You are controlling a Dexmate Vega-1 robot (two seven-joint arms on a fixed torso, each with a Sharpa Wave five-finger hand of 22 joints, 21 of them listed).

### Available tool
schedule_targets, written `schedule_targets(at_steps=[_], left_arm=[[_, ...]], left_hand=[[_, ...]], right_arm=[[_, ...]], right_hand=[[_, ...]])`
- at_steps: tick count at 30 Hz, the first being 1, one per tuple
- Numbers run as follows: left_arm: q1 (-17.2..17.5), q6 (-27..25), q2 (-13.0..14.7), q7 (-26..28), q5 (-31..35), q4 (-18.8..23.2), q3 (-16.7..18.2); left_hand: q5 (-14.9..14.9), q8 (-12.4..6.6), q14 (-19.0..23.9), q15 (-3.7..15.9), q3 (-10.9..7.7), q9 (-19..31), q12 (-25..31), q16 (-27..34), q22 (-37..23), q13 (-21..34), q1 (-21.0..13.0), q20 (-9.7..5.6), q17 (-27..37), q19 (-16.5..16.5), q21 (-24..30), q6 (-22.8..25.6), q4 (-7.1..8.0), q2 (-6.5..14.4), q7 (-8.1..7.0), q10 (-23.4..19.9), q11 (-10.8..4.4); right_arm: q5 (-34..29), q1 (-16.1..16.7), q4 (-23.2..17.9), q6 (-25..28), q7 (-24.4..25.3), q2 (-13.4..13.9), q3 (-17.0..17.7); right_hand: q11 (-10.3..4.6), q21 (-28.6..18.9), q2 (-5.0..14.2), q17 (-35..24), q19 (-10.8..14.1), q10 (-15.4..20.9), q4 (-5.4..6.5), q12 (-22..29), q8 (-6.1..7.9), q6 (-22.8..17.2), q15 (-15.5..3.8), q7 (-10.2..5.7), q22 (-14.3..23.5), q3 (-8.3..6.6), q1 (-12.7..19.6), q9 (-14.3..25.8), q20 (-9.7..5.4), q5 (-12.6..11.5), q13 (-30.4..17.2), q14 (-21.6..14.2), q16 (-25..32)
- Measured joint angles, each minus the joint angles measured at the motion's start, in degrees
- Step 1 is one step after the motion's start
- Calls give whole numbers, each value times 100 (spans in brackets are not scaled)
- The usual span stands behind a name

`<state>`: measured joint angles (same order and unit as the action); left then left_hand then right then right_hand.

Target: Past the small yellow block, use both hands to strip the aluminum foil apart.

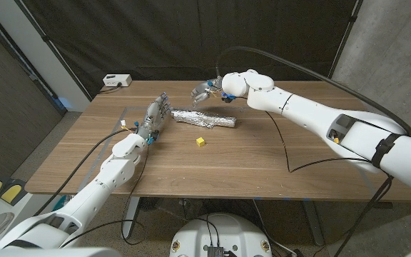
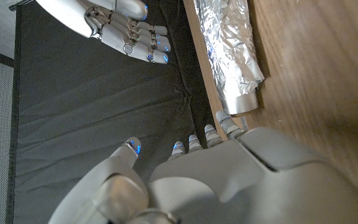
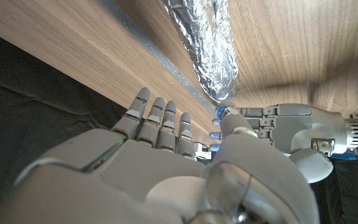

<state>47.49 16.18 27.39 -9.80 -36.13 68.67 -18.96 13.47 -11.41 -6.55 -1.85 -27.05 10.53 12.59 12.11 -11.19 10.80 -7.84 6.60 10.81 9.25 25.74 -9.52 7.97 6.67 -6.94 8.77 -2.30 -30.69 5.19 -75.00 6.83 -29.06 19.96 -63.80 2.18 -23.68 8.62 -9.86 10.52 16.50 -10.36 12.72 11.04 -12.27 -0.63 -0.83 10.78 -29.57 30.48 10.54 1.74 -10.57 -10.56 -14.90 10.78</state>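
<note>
One aluminum foil (image 1: 204,119) roll, lying centre frame, long axis running left to lower right.
Small yellow block (image 1: 200,142) sitting just below it; left hand (image 1: 153,118) waiting open at its left end, right hand (image 1: 207,91) hovering open above; white box (image 1: 116,81) resting upper left on table (image 1: 262,157).

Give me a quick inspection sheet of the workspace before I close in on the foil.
Surface: wooden table, bare wood.
Job's things: foil roll lying crumpled past the yellow block, not yet torn.
Clutter: small yellow block in front of the roll, white box at the back left.
Hands: left hand at the roll's left end, right hand above its far side; both open, holding nothing.
Cables: black cable lying on the table on the right.
Surroundings: black curtain; white box on the table's back left corner.
</note>
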Motion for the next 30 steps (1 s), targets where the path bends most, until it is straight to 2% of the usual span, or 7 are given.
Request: schedule_targets(at_steps=[5,20,22,25,30], left_arm=[[-50,5,-14,-21,-18,-72,-25],[-222,0,-47,-61,-67,-313,-112],[-235,-14,-49,-66,-64,-333,-120],[-273,-18,-53,-84,-69,-385,-148],[-298,-18,-55,-102,-80,-412,-164]], left_hand=[[0,0,31,-30,0,0,0,0,1,0,0,0,-1,1,2,0,0,0,0,1,1],[0,0,30,-30,17,0,0,0,15,0,0,10,-1,5,-91,0,17,0,0,2,2],[0,0,30,-30,16,0,0,0,12,-1,0,148,-2,8,-84,-1,17,0,1,3,2],[0,0,61,-61,16,0,0,0,6,-1,0,84,-2,-12,-46,-1,17,0,1,-17,-17],[0,0,61,-61,16,0,0,0,7,-1,0,75,-2,-2,-46,-1,17,0,1,-29,-6]], right_arm=[[-27,-55,248,-51,-23,-141,-60],[-115,-234,1327,-450,-105,-684,-192],[-125,-244,1430,-471,-105,-735,-198],[-158,-247,1566,-522,-105,-799,-207],[-220,-248,1687,-523,-104,-858,-239]], right_hand=[[-6,0,4,0,13,6,0,1,0,0,0,0,0,0,49,0,-13,0,0,0,0],[-5,0,-31,-1,51,5,1,3,0,0,2,0,0,0,228,-1,-51,22,0,1,0],[-5,0,-56,-1,51,5,1,3,0,0,2,0,0,0,252,-1,-51,22,0,2,0],[-5,0,-90,-1,51,5,1,3,0,0,2,1,0,0,331,-1,-51,22,0,2,0],[-5,0,-150,-1,103,5,1,3,0,0,-17,1,0,0,437,-1,-62,22,0,-18,1]])
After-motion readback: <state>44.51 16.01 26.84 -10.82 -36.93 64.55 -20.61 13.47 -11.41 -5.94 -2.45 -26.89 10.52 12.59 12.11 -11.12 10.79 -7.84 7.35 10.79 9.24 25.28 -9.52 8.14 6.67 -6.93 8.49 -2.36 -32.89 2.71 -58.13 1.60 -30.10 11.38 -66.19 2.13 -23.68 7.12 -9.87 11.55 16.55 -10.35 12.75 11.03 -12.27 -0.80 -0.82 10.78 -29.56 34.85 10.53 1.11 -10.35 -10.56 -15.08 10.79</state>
